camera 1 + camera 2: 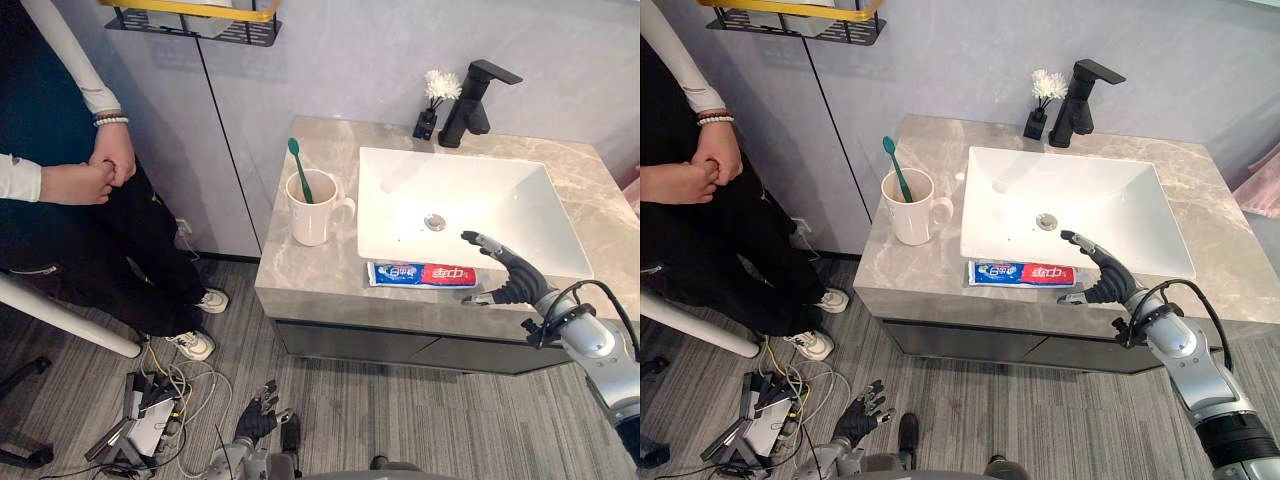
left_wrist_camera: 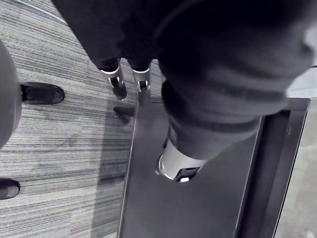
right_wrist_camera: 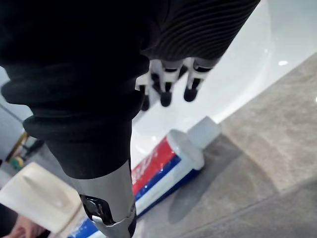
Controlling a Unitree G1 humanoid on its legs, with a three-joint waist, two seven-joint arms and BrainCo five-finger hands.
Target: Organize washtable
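found toothpaste tube (image 1: 420, 274) flat on near strip of countertop (image 1: 300, 275), between sink (image 1: 400, 165) and front edge. read long axis as left-right, cap end rightward. logged right hand (image 1: 512, 278) just right of the cap, apart from it, fingers spread wide, holding nothing. logged left hand (image 1: 258, 412) low by the floor, relaxed, empty. judged right hand far nearer: short leftward reach, closing across the tube. noted mug (image 1: 313, 215) with toothbrush (image 1: 301, 170) further left.

toothbrush (image 1: 300, 168) in mug (image 1: 312, 214) left of sink (image 1: 480, 185), toothpaste (image 1: 421, 274) before sink, faucet (image 1: 470, 104) behind
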